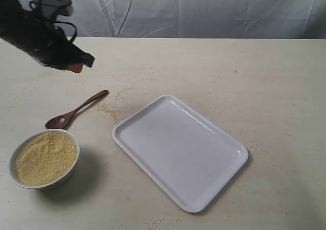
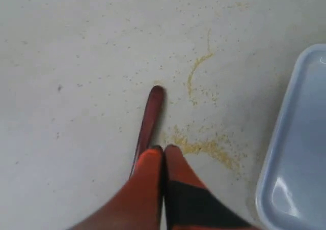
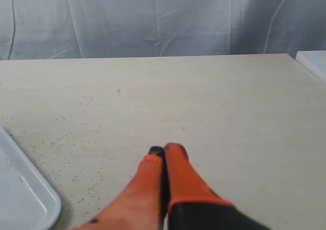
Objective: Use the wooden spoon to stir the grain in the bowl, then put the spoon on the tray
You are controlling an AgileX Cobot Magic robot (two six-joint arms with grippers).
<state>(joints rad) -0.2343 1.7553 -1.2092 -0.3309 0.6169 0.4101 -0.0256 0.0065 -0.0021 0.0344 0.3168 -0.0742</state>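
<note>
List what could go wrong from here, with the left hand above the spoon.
1. The left hand is shut above the dark wooden spoon, whose slim handle lies flat on the table. It must open first, and the grasp may slip.
2. The pale grain nearly fills the small white bowl. Stirring could spill some, like the loose grain beside the large white tray.

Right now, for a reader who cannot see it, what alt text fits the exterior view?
A dark wooden spoon lies on a pale table close to a bowl of grain, with spilled grain and a white tray to its right. The left claw hovers above, holding nothing.
</note>
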